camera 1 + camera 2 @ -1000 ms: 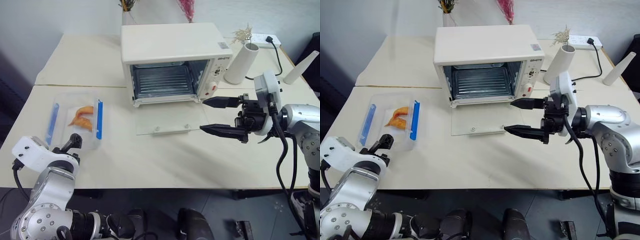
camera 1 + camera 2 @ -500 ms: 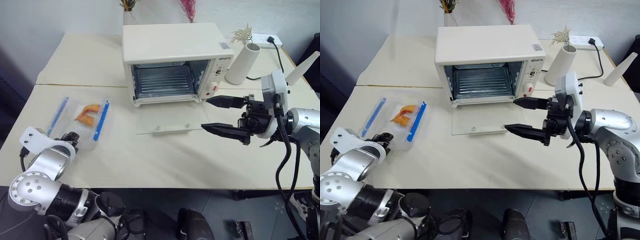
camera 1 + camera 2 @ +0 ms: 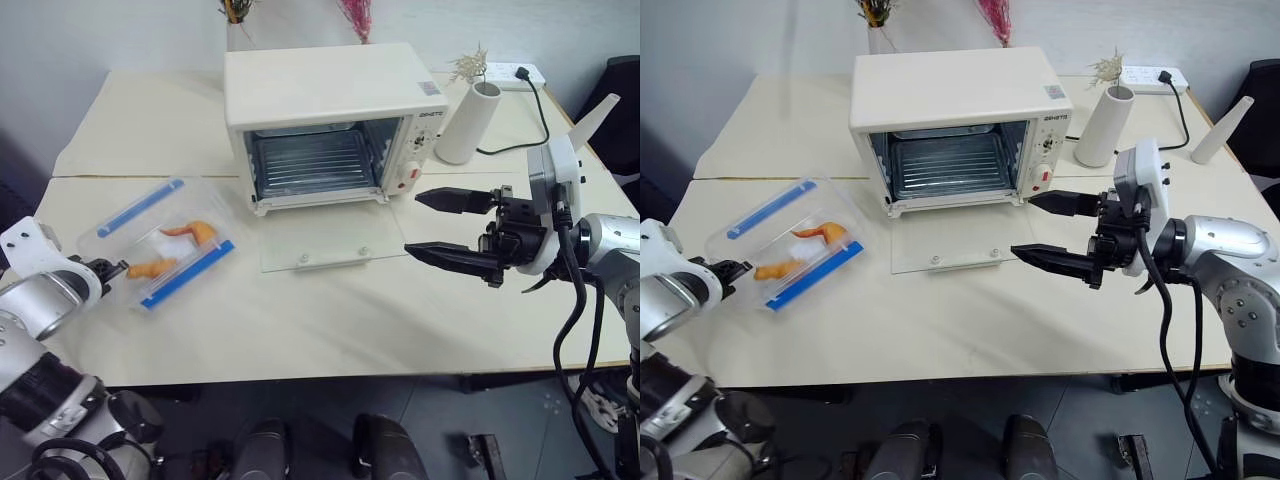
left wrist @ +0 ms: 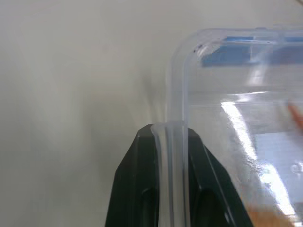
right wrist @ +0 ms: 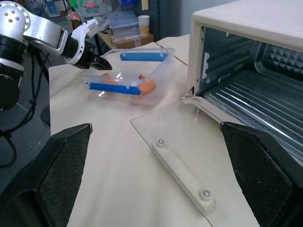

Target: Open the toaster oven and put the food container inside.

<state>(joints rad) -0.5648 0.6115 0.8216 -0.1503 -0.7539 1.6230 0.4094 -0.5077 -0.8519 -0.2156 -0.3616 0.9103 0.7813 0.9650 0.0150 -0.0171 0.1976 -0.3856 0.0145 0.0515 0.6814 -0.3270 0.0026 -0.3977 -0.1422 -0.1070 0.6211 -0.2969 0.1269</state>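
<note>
The left gripper [image 3: 110, 268] is clamped on a corner rim of the food container [image 3: 160, 243], which is held just above the table [image 3: 330, 320], long axis running diagonally toward the toaster oven [image 3: 325, 125]. The right gripper [image 3: 440, 225] hangs wide open beside the lowered door [image 3: 325, 238].

You're in a staged lab or office room: 2 cream desks [image 3: 330, 330] pushed together, a power strip [image 3: 512, 73] at the far-right corner, stacked paper cups [image 5: 144, 22] behind.

toaster oven [image 3: 320, 100] | brand word on panel | possibly "GEMOTE", unclear
</note>
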